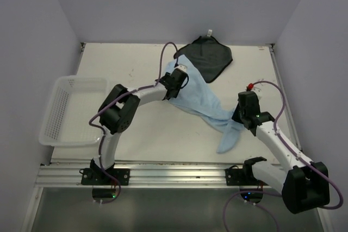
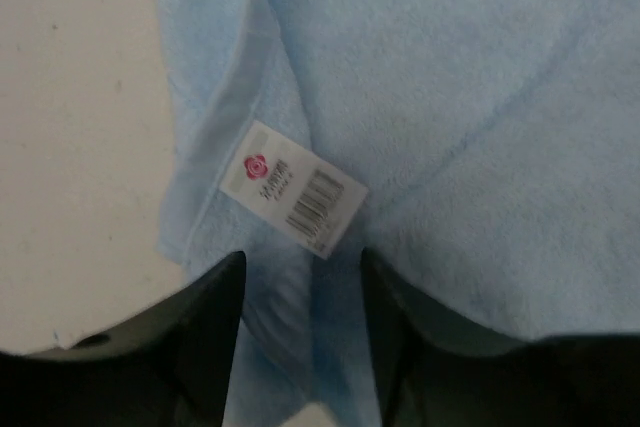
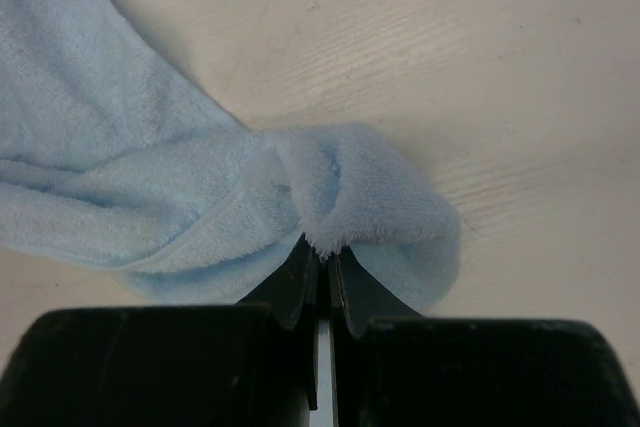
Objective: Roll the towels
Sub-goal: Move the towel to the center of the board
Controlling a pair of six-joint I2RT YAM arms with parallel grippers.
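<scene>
The right tool (image 3: 322, 259) is clenched on a corner of the light blue towel (image 1: 198, 97), which stretches from the table (image 1: 152, 134) centre toward 4 o'clock. The left tool (image 2: 300, 282) is released, fingers apart over the towel's label (image 2: 300, 190). The dark grey towel (image 1: 209, 58) lies at 12 o'clock.

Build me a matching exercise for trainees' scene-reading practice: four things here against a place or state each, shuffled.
1 light blue towel
2 dark towel
3 white basket
4 right gripper

a at the table's left edge
b shut on a towel corner
c at the far edge
d spread across the middle

Pairs: 1-d, 2-c, 3-a, 4-b
</scene>
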